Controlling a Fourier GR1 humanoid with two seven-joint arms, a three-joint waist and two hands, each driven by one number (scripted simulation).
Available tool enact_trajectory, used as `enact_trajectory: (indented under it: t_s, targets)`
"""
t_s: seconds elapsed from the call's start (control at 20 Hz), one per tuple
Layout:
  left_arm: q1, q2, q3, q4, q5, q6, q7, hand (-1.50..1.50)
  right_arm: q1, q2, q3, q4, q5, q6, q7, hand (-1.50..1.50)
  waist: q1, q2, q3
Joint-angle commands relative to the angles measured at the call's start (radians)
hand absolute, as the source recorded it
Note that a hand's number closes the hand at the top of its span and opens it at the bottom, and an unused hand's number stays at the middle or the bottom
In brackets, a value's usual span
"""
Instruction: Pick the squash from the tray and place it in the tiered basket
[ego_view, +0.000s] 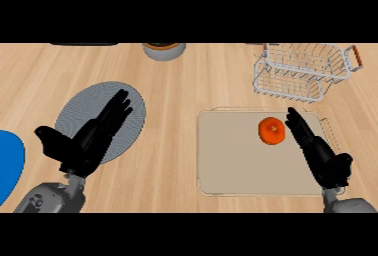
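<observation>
Squash (272, 130) lies on the tray (236, 170), below the tiered basket (304, 70). Right hand (321, 155) is just beside the squash, fingers straight; left hand (87, 140) rests open, well apart from the tray.

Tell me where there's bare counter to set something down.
Bare wood lies between the grey plate and the tray, and ahead of the tray, left of the tiered basket. The tray's right side is crowded: squash, right robot hand.

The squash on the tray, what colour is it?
Orange; the squash shows plainly in the head view.
</observation>
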Motion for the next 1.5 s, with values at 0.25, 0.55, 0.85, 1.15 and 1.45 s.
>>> enact_trajectory:
  t_s: [0.25, 0.55, 0.85, 1.15, 1.45]
  targets:
    - [0.025, -0.005, 0.003, 0.172, -0.156, -0.041, -0.244, 0.00, -0.428, 0.186, 0.065, 0.268, 0.112, -0.056, 0.084, -1.50, 0.041, 0.024, 0.009]
    - [0.063, -0.062, 0.004, 0.214, -0.148, -0.054, -0.264, 0.00, -0.482, 0.268, 0.001, 0.528, 0.153, -0.091, -0.205, -1.50, 0.014, 0.016, 0.010]
    - [0.037, -0.028, 0.060, 0.265, -0.139, -0.093, -0.287, 0.00, -0.544, 0.131, 0.114, 0.315, 0.334, -0.116, 0.012, -1.50, -0.008, 0.004, 0.008]
    - [0.065, -0.076, 0.022, 0.295, -0.175, -0.042, -0.296, 0.00, -0.642, -0.123, 0.300, 0.267, 0.558, 0.103, 0.280, -1.50, -0.045, -0.016, 0.000]
    - [0.076, -0.065, 0.033, 0.280, -0.174, -0.051, -0.313, 0.00, -0.754, -0.202, 0.443, 0.169, 0.649, 0.409, 0.540, -1.50, -0.028, -0.011, 0.003]
